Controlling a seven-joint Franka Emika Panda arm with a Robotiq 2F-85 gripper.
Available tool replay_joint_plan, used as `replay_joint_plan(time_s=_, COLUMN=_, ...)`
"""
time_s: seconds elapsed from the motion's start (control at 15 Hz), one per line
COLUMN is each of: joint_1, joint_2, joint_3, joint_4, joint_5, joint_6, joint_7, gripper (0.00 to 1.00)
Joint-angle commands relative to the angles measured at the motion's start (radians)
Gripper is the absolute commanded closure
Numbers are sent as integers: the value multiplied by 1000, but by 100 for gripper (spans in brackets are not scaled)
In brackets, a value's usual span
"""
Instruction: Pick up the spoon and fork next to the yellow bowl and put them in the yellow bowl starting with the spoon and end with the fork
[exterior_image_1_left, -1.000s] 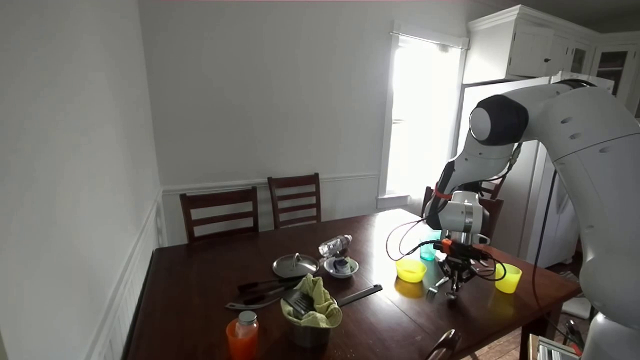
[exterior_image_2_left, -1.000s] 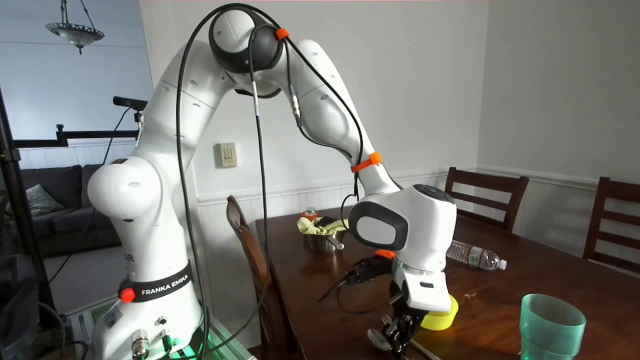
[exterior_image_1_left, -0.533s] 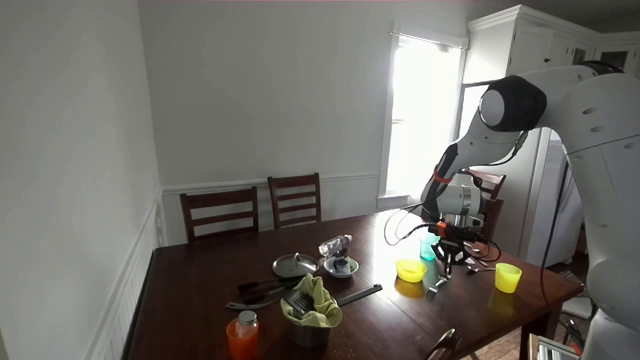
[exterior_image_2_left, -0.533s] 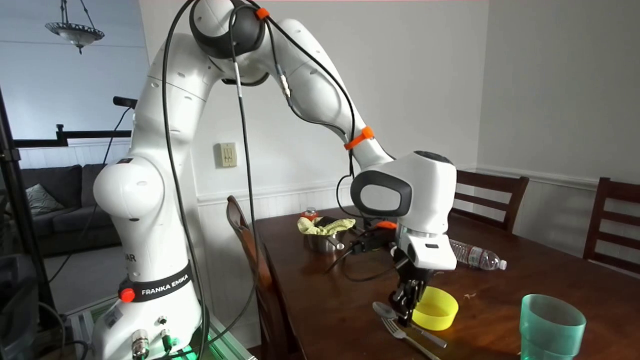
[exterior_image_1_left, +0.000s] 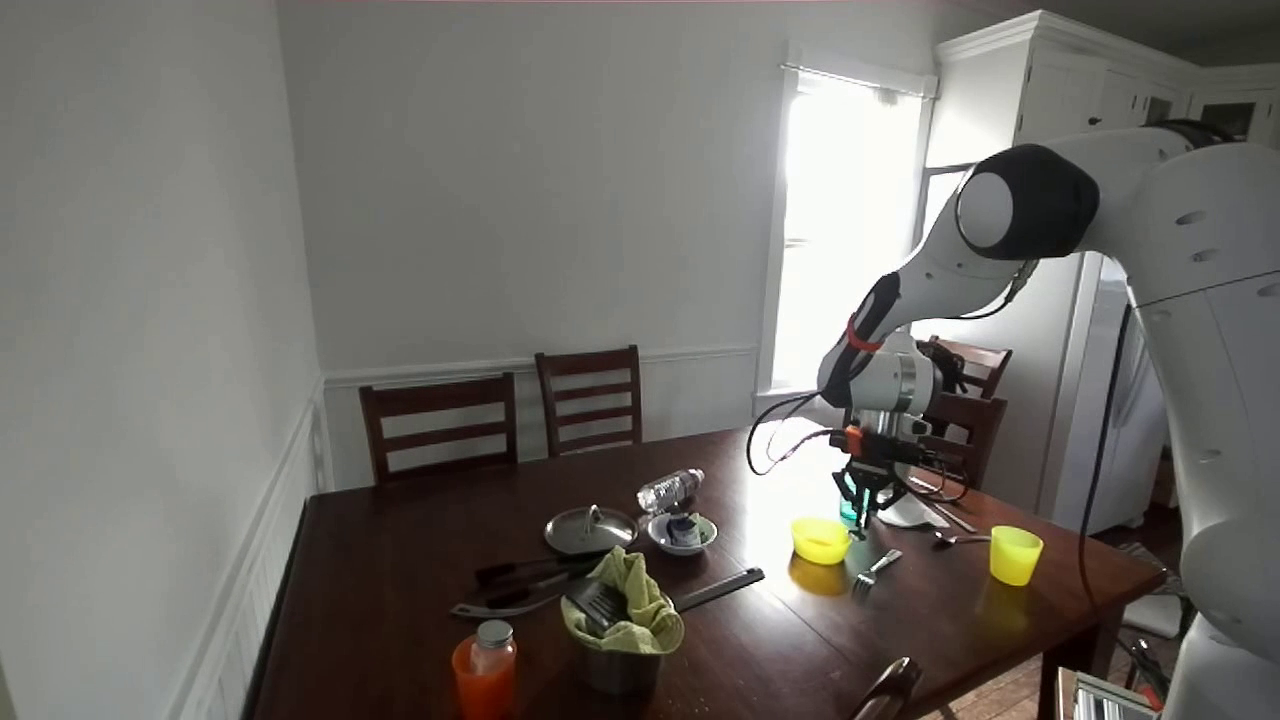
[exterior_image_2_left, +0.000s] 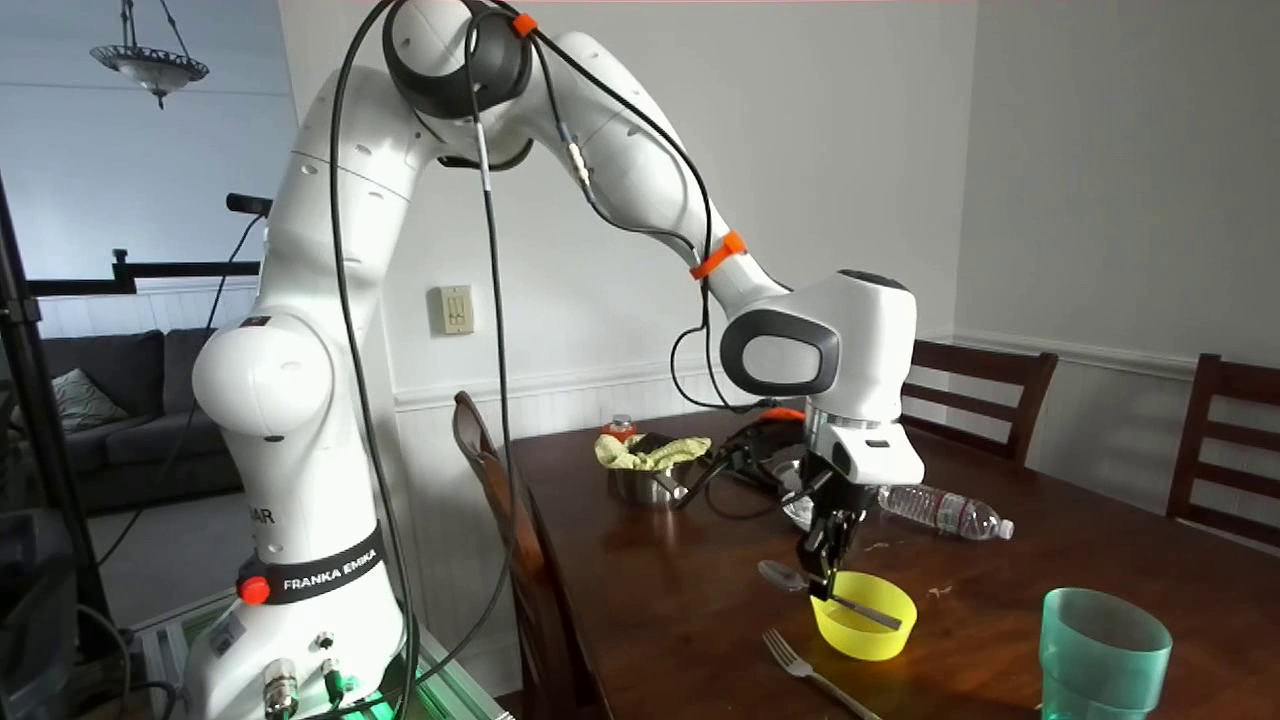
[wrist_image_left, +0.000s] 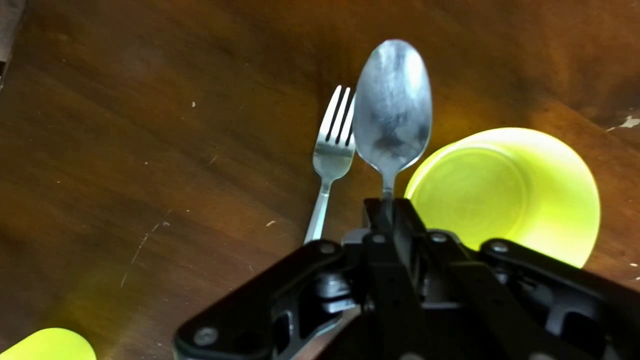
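Pale walls (exterior_image_1_left: 540, 200) and a bright window (exterior_image_1_left: 850, 240) were seen behind a dark wooden table (exterior_image_1_left: 400, 560), along which wooden chairs (exterior_image_1_left: 440, 400) were set. A plastic bottle (exterior_image_2_left: 945, 510) was laid on its side there, and a pot (exterior_image_1_left: 618, 675) was lined with a pale green cloth (exterior_image_1_left: 655, 625). A teal cup (exterior_image_2_left: 1105, 650) and a yellow cup (exterior_image_1_left: 1016, 556) were stood upright. The spoon (wrist_image_left: 395, 105) was pinched by its handle in the gripper (wrist_image_left: 387, 207), the jaws being pressed together on it, and its head was pointed out beyond them. It was held clear of the table near the yellow bowl (wrist_image_left: 565, 200); in an exterior view the end of its handle was seen across the bowl's mouth, but whether the rim was touched could not be told. The fork (wrist_image_left: 332, 160) was laid flat on the table, near but apart from the bowl, and in the wrist view its tines were seen right beside the spoon's head.
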Motion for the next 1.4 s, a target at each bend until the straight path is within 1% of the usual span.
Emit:
replay_joint_plan(time_s=0.0, joint_1=-17, joint_2=60, joint_3=23, joint_4=84, joint_5=24, joint_6=-26, joint_7=11, gripper=98)
replay_joint_plan(time_s=0.6, joint_1=-44, joint_2=165, joint_3=77, joint_4=172, joint_5=78, joint_6=-31, joint_7=-7, gripper=98)
replay_joint_plan(time_s=1.33, joint_1=-51, joint_2=190, joint_3=88, joint_4=216, joint_5=80, joint_6=-52, joint_7=-8, gripper=98)
